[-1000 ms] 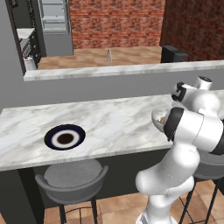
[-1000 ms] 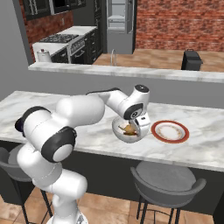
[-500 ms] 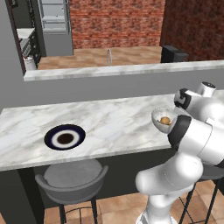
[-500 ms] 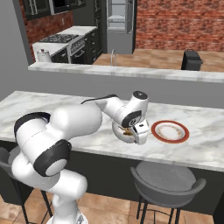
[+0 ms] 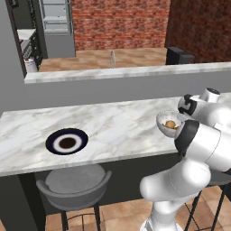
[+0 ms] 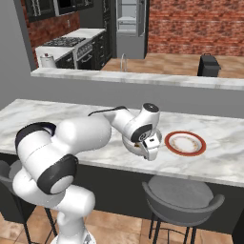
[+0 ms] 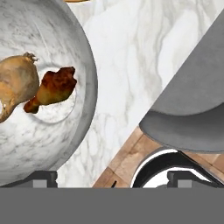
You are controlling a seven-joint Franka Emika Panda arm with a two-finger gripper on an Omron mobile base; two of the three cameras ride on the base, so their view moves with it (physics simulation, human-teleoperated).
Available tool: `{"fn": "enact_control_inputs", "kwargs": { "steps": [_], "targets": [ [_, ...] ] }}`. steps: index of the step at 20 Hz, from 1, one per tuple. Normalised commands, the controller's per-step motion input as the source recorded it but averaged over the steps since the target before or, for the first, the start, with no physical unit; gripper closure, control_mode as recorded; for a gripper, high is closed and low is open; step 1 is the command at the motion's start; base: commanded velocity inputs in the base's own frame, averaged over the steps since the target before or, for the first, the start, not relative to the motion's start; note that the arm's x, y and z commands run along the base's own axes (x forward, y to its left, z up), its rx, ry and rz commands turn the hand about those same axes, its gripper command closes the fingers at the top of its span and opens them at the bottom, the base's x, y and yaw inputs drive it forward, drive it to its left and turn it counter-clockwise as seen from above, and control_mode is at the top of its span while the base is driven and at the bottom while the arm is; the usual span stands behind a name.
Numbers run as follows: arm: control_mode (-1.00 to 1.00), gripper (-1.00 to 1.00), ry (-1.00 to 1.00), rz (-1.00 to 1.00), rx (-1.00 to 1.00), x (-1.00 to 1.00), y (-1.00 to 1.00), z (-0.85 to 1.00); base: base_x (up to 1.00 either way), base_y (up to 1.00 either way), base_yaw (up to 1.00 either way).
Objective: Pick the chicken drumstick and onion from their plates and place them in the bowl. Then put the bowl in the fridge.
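The white bowl (image 7: 26,144) stands on the marble counter (image 5: 113,126) near its front edge. Inside it lie the tan onion (image 7: 15,81) and, beside it, the orange-brown chicken drumstick (image 7: 52,89). My gripper (image 7: 113,177) is open, low at the bowl's near rim, one fingertip (image 7: 43,177) under the bowl's outline and the other out over the counter edge. In the right base view the gripper (image 6: 149,152) sits at the right side of the bowl (image 6: 132,143). The navy plate (image 5: 67,141) and the red-orange plate (image 6: 185,142) lie bare. The fridge (image 5: 55,22) stands far back, shelves showing.
A grey stool (image 6: 183,196) stands under the counter edge right below my hand, and another stool (image 5: 74,180) below the navy plate. A raised back counter (image 5: 135,72) with a faucet (image 5: 112,57) runs behind. A stove with a kettle (image 6: 47,59) is far left.
My hand has come down from above the bowl to its near rim. The bowl, with the onion and drumstick in it, has stayed where it was.
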Motion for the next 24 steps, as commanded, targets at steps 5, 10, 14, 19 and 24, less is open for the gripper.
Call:
{"fn": "enact_control_inputs", "kwargs": {
  "steps": [5,10,14,19,24],
  "targets": [
    [-1.00,-1.00,0.00,0.00,0.08,0.12,0.03,0.00,0.00,0.00,0.00],
    [-1.00,-1.00,0.00,0.00,0.07,0.06,0.08,-0.09,0.00,0.00,0.00],
    [-1.00,-1.00,0.00,0.00,0.02,0.19,0.07,-0.05,0.00,0.00,0.00],
    [-1.00,-1.00,0.00,0.00,0.00,0.20,0.01,-0.11,0.00,0.00,0.00],
    [-1.00,-1.00,0.00,-0.01,0.00,0.22,0.00,-0.12,0.00,0.00,0.00]
  ]
}}
